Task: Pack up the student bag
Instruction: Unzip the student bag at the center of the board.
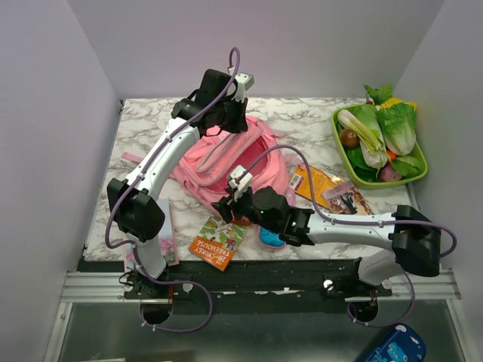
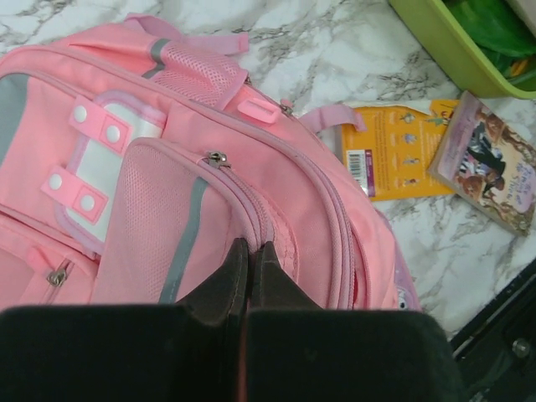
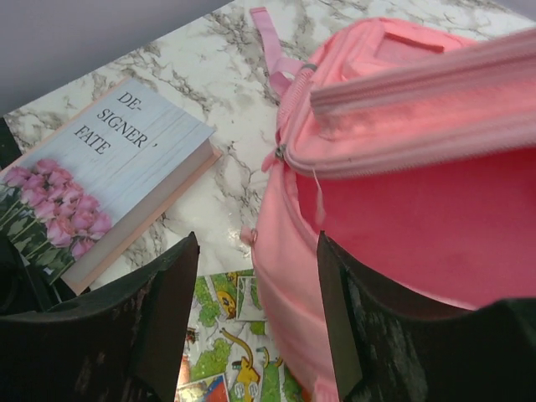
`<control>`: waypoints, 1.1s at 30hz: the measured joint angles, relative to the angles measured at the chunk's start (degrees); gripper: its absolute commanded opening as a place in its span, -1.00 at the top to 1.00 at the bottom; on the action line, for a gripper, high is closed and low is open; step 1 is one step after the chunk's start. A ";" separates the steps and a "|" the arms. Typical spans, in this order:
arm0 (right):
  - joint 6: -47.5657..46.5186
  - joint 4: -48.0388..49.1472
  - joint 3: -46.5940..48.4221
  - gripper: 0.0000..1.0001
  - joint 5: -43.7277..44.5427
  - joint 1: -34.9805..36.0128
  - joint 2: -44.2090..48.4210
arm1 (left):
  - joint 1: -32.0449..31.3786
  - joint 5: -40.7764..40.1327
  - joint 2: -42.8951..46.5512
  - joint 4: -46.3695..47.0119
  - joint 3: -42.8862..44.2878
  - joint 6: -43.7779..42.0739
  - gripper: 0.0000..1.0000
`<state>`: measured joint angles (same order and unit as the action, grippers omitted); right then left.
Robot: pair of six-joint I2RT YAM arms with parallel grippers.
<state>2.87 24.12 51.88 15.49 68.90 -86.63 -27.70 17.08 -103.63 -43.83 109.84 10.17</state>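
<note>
Top external: one student bag [image 1: 215, 162] (pink), one green tray [image 1: 333, 124]; left pincer [image 2: 249, 244] closed, right pincer [image 3: 257, 243] open.

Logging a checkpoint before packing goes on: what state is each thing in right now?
student bag, main compartment unzipped and gaping.
left gripper, shut, tips on the bag's zip seam.
right gripper, open, empty, by the bag's opening.
book, closed, lying flat.
green tray, full of vegetables.
</note>
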 measured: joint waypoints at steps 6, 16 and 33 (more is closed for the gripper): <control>6.34 -1.36 -5.95 -0.29 2.03 -1.25 5.07 | 1.18 -3.39 1.01 2.84 -2.51 -2.89 1.00; 12.70 -2.64 -6.93 -0.04 2.99 -7.65 -1.31 | 1.81 -3.63 7.08 6.67 -9.46 -5.18 1.00; 19.23 -10.40 1.40 -0.40 -0.70 -13.53 -6.56 | 4.87 -8.94 7.50 8.20 -8.92 -12.52 1.00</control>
<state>22.11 13.72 53.28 14.79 55.37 -93.19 -22.83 8.14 -96.14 -35.64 100.92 -2.35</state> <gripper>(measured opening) 0.651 0.016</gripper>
